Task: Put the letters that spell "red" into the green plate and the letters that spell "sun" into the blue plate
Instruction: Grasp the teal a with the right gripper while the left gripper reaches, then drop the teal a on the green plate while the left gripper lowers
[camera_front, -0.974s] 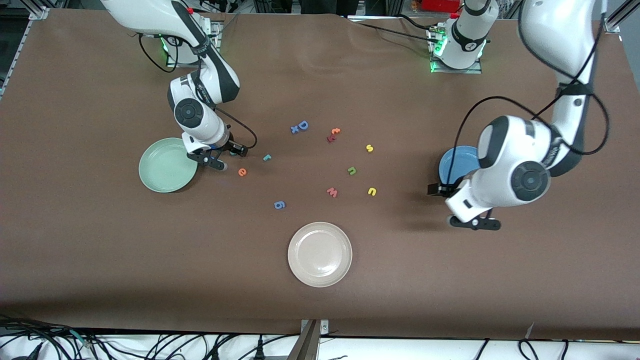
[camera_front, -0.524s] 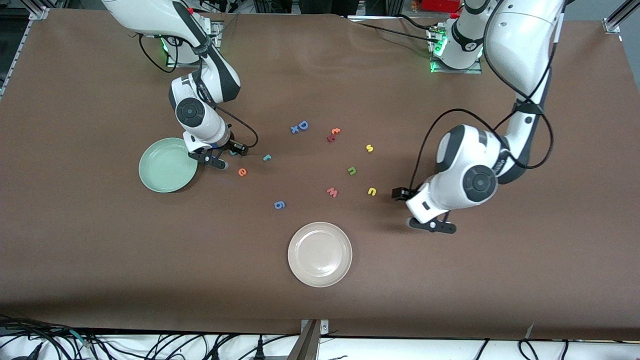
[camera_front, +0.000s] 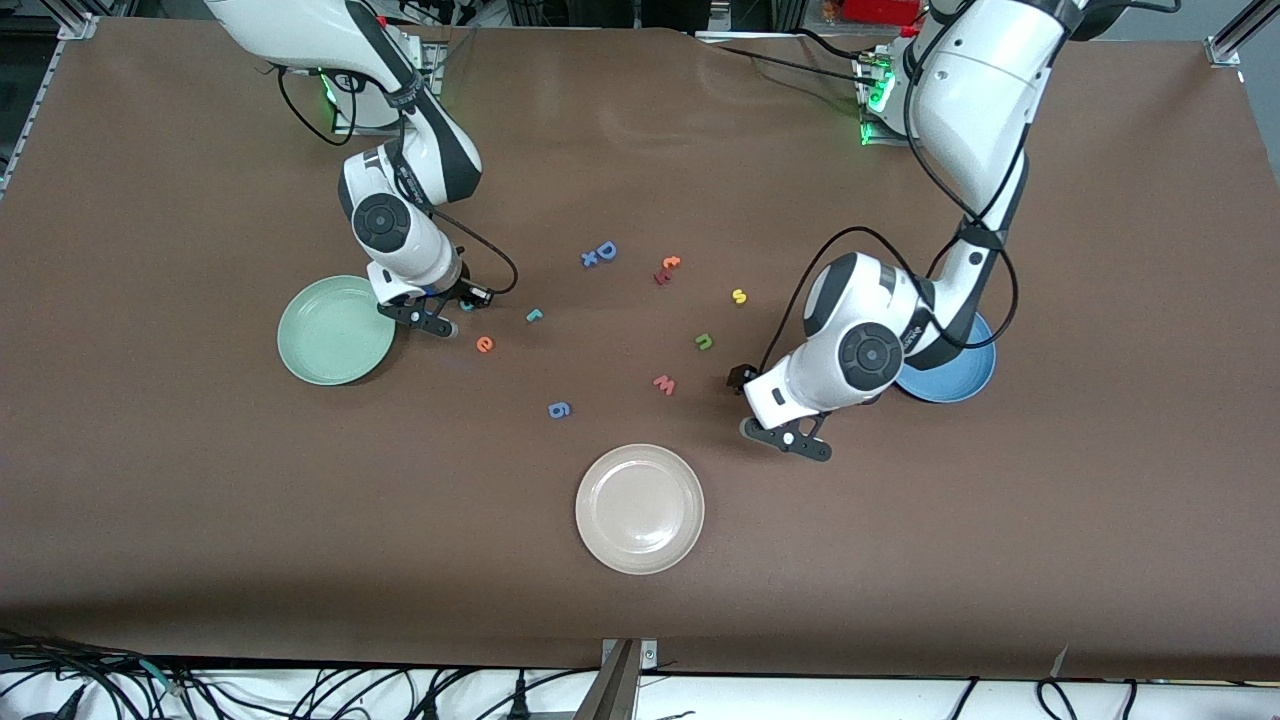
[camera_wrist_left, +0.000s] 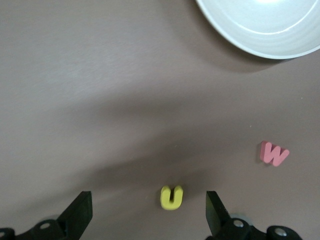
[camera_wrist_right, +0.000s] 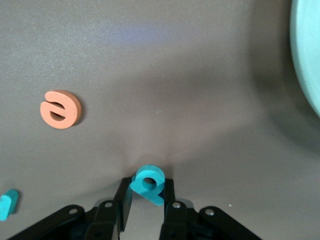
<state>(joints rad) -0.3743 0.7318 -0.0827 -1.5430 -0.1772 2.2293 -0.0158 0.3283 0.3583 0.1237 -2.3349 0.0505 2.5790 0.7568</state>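
My right gripper (camera_front: 447, 315) is low at the table beside the green plate (camera_front: 300, 350) and is shut on the teal "d" (camera_wrist_right: 148, 184), a finger against each side. The orange "e" (camera_front: 484, 344) and teal "r" (camera_front: 534, 315) lie close by on the table. My left gripper (camera_wrist_left: 147, 212) hangs open over the yellow "u" (camera_wrist_left: 171, 197), which sits between its fingers untouched; the arm hides it in the front view. The yellow "s" (camera_front: 739, 296) and green "n" (camera_front: 704, 342) lie loose. The left arm partly covers the blue plate (camera_front: 960, 388).
A beige-white plate (camera_front: 640, 508) sits nearest the front camera. A red "w" (camera_front: 665, 384) lies beside the left gripper. A blue "g" (camera_front: 560, 409), a blue "D" (camera_front: 600, 253) and an orange-and-red letter pair (camera_front: 667, 268) are scattered mid-table.
The left arm swung from over the blue plate toward the table's middle, uncovering that plate and stopping over the "u". The right gripper's fingers closed onto the teal "d".
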